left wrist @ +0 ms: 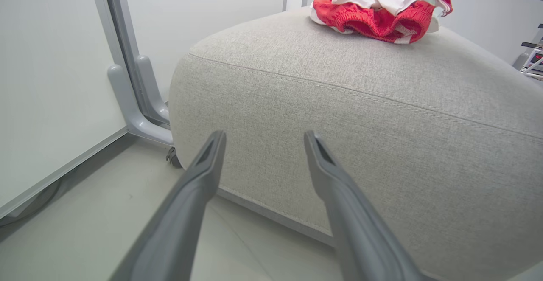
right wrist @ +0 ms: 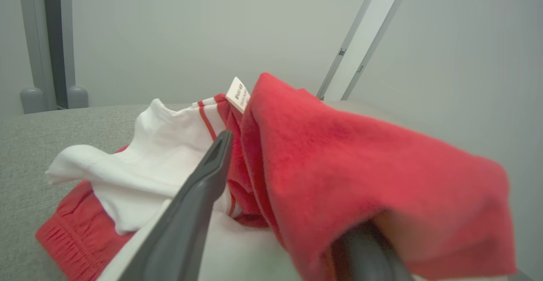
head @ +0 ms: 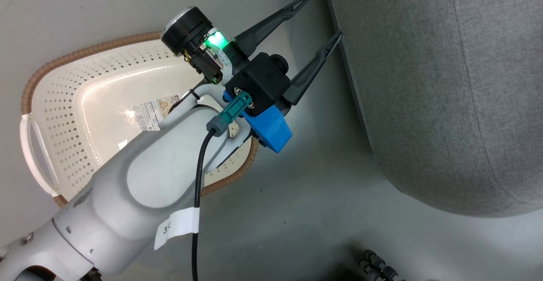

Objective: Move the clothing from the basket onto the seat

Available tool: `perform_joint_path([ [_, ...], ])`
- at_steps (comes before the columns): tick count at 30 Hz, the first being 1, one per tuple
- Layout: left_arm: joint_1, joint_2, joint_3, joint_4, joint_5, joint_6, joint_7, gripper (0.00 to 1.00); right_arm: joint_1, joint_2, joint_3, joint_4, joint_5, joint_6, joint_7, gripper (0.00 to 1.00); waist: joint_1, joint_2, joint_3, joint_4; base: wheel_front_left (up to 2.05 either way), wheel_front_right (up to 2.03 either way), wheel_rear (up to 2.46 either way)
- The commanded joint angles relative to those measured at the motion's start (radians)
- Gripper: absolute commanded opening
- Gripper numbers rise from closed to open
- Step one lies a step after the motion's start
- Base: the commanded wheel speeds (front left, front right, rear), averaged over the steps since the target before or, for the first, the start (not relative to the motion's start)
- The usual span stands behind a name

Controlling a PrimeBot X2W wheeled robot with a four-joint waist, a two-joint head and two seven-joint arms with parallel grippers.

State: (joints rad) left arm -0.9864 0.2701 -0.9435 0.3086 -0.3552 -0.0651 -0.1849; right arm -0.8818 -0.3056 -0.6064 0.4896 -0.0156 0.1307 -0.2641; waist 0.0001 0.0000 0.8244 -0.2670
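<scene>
The clothing (left wrist: 373, 18), a red and white bundle, lies on top of the grey seat (left wrist: 360, 115). In the right wrist view the clothing (right wrist: 339, 166) is right in front of my right gripper (right wrist: 271, 145). Its jaws stand apart, with a red fold draped over the right finger and hiding its tip, while white fabric lies beside the left finger. The cream basket (head: 59, 115) on the floor holds just a paper label (head: 150, 111). My left gripper (head: 323, 16) hangs open and empty past the basket's rim, pointing at the side of the seat (head: 445, 81).
A white wall panel with a grey post foot (left wrist: 135, 102) stands left of the seat, and a small caster (left wrist: 172, 157) sits under its corner. Bare grey floor lies between basket and seat. A dark ribbed object (head: 377, 264) sits at the bottom edge.
</scene>
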Motion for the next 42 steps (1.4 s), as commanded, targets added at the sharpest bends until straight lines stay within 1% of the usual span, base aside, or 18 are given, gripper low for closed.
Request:
perform_joint_path([
  [1,0.006,-0.003,0.001,0.004,-0.007,0.004,-0.009,1.00,0.044,0.010,-0.001,-0.022,0.010,0.000,0.000,1.00,-0.0001,0.0000,-0.021,-0.005,0.00,0.00,0.00],
  [7,0.034,-0.023,0.000,0.030,-0.024,0.009,-0.039,1.00,0.222,0.059,0.000,-0.114,0.027,0.000,0.000,1.00,-0.0001,0.0000,-0.097,-0.015,0.00,0.00,0.00],
  [12,0.063,-0.044,0.004,0.058,-0.042,0.010,-0.059,1.00,0.354,0.096,-0.005,-0.149,0.031,0.000,0.000,1.00,-0.0001,0.0000,-0.170,-0.015,0.00,0.00,0.00],
  [15,0.087,-0.060,0.008,0.074,-0.054,0.010,-0.070,1.00,0.430,0.105,0.004,-0.151,0.018,0.000,0.000,1.00,-0.0001,0.0000,-0.213,-0.007,0.00,0.00,0.00],
  [21,0.150,-0.093,0.024,0.099,-0.072,0.013,-0.080,1.00,0.543,0.121,0.012,-0.193,0.008,0.000,0.000,1.00,-0.0001,0.0000,-0.312,0.016,0.00,0.00,0.00],
  [27,0.230,-0.113,0.089,0.070,-0.069,0.018,-0.081,1.00,0.628,0.132,0.062,-0.288,-0.012,0.000,0.000,1.00,-0.0001,0.0000,-0.409,0.040,0.00,0.00,0.00],
  [30,0.274,-0.122,0.131,0.055,-0.061,0.019,-0.081,1.00,0.646,0.126,0.099,-0.342,-0.011,0.000,0.000,1.00,-0.0001,0.0000,-0.456,0.058,0.00,0.00,0.00],
  [33,0.305,-0.125,0.162,0.045,-0.056,0.021,-0.081,1.00,0.652,0.122,0.129,-0.367,-0.011,0.000,0.000,1.00,-0.0001,0.0000,-0.483,0.071,0.00,0.00,0.00],
  [36,0.349,-0.127,0.218,0.025,-0.041,0.025,-0.081,1.00,0.657,0.120,0.173,-0.401,-0.015,0.000,0.000,1.00,-0.0001,0.0000,-0.520,0.094,0.00,0.00,0.00],
  [42,0.440,-0.128,0.362,-0.027,-0.003,0.041,-0.081,1.00,0.652,0.121,0.261,-0.433,-0.002,0.000,0.000,1.00,-0.0001,0.0000,-0.577,0.144,0.00,0.00,0.00],
])
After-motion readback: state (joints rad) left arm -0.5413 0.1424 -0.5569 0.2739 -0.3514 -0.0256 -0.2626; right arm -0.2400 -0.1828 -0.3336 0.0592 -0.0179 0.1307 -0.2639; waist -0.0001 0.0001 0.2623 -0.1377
